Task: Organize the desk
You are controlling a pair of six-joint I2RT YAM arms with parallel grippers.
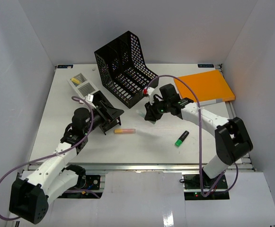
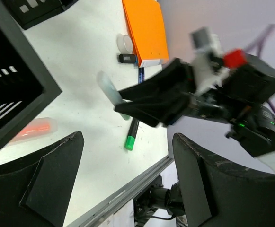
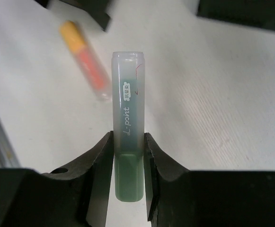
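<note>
Yellow piece in tray on desk

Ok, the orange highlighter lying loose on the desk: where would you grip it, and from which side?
Mid-barrel, from straight above: the orange highlighter lies flat on the desk, long axis running left-right, so jaws should close across its narrow width.
</note>
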